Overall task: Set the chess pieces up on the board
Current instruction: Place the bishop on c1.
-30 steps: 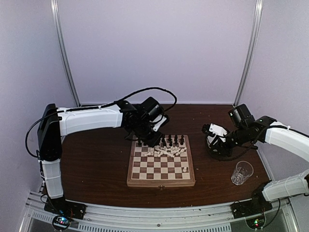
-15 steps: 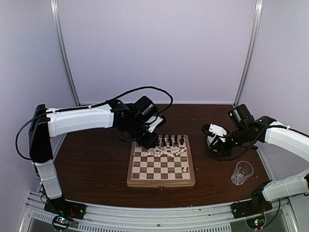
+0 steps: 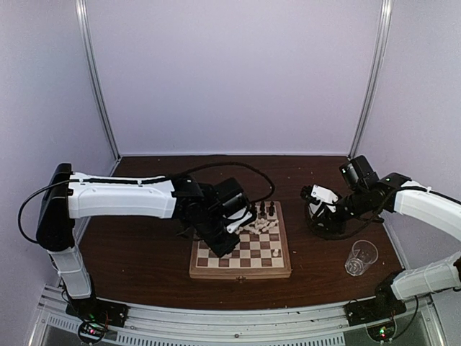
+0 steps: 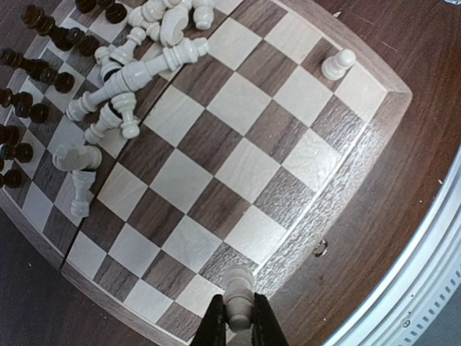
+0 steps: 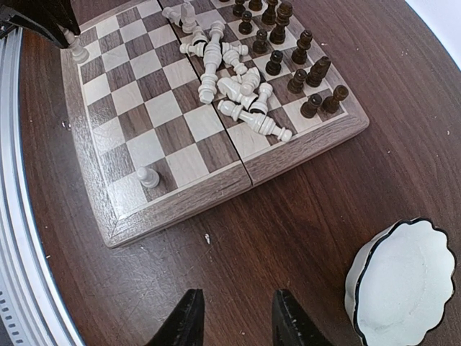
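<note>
- Top view: the left gripper point(image 3: 225, 244) hangs low over the near left part of the board point(image 3: 241, 272), and its own arm hides what it holds. The pile of fallen white pieces point(image 3: 258, 225) lies just beside it, so a wide swing could push them around
- Left wrist view: the left gripper point(image 4: 238, 323) is pinched tight on a white piece point(image 4: 238, 285). The board's near corner is right under the fingers, so the piece could land on the wooden edge point(image 4: 356, 162) and not on a square. If it is let go while leaning, it may tip over
- Right wrist view: the right gripper point(image 5: 238, 321) is open with nothing in it, over bare table. The board point(image 5: 180, 205) lies ahead of its fingers and the white bowl point(image 5: 374, 263) is close on the right. A reach into the pile point(image 5: 230, 79) could knock down the dark pieces point(image 5: 292, 50) standing behind it, and a turn to the right could bump the bowl
</note>
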Controlling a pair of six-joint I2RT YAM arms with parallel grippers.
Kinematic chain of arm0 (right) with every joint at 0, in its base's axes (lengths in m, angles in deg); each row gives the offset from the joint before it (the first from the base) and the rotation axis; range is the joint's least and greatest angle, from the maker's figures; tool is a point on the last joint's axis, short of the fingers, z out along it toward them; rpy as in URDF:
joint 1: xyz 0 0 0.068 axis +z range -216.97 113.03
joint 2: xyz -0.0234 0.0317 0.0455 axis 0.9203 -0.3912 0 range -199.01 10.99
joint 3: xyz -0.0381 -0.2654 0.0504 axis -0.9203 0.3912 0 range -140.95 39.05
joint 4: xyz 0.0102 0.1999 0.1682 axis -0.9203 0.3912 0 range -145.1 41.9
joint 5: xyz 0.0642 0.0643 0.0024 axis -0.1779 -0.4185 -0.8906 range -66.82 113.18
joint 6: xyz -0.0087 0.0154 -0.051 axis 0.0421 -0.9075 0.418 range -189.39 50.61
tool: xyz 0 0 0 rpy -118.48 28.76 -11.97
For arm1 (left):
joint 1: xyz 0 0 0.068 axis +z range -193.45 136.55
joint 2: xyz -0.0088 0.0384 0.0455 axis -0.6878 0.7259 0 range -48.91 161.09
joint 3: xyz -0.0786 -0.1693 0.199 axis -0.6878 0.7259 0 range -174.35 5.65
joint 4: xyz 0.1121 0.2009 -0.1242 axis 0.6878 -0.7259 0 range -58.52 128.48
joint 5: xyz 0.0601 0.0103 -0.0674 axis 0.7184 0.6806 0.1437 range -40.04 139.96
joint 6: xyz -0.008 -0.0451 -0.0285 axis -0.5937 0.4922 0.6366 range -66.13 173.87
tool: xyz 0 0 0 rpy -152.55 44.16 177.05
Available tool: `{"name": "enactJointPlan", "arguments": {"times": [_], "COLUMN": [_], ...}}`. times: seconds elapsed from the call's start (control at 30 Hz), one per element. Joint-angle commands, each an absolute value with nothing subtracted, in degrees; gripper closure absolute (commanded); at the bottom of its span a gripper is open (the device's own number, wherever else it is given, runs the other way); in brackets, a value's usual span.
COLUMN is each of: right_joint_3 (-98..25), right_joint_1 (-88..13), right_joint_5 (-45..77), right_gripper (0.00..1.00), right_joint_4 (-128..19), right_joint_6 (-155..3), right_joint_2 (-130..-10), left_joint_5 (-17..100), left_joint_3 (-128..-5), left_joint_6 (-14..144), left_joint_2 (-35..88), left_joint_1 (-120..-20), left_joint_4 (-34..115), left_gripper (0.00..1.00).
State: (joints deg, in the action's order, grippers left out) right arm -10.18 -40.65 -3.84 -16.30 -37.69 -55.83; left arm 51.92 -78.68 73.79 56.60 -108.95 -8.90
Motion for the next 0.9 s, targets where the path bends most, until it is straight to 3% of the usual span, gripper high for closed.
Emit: {"name": "enactJointPlan", "arguments": {"times": [0.0, 0.87], "right_joint_3": [-10.1, -9.8], "right_joint_1": [-40.9, -40.9], "right_joint_5": [-3.8, -3.6], "right_gripper": [0.66, 0.66], "right_joint_4": [-17.1, -17.2], "right_joint_6": [-37.3, -37.1], "right_joint_2": [-56.1, -56.4], "left_joint_5": [54.4, 53.0], "left_joint_3": [-76.1, -72.4], "left_joint_6": [75.4, 75.6], "left_joint_2": [55.2, 58.1], "left_joint_1": [-108.9, -109.0], "left_joint_4": [-7.9, -4.3], "left_gripper": [0.99, 0.98]}}
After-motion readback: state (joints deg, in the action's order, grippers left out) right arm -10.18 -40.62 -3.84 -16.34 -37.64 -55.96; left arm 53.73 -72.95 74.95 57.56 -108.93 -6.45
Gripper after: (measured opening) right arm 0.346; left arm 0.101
